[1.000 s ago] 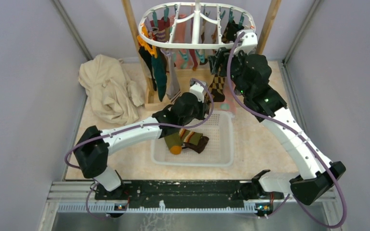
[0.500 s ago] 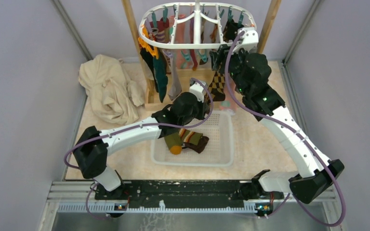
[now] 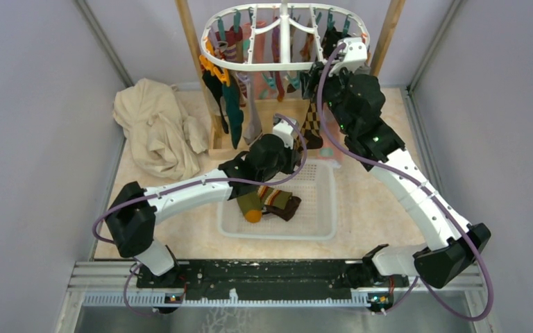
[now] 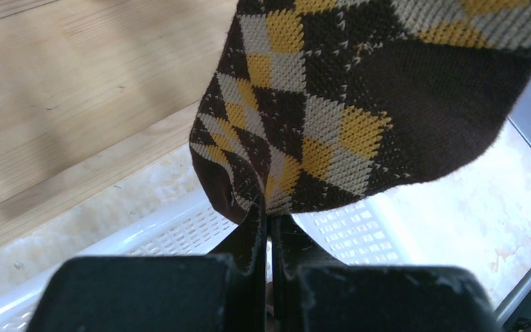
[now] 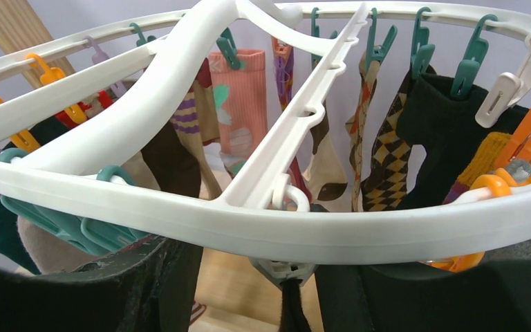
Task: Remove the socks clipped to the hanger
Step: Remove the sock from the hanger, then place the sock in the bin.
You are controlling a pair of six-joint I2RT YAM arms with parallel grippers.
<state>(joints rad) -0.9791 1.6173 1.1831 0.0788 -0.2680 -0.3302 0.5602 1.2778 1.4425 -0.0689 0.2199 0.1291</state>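
Knitted argyle sock (image 4: 359, 104) pinched by left gripper (image 4: 268, 220) just below it; right gripper (image 5: 263, 283), grip unclear, beneath smooth white hanger (image 5: 180, 223)

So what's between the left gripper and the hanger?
The brown argyle sock: the left gripper pinches its lower end in the left wrist view, and the top view shows it running up to the hanger.

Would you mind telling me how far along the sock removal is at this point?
Done: a few socks lie in the white basket. In hand: the left gripper is shut on the lower edge of a brown argyle sock hanging below the hanger, while the right gripper is up at the hanger's rim above it, jaws apart. Left: many other socks hang from its clips.
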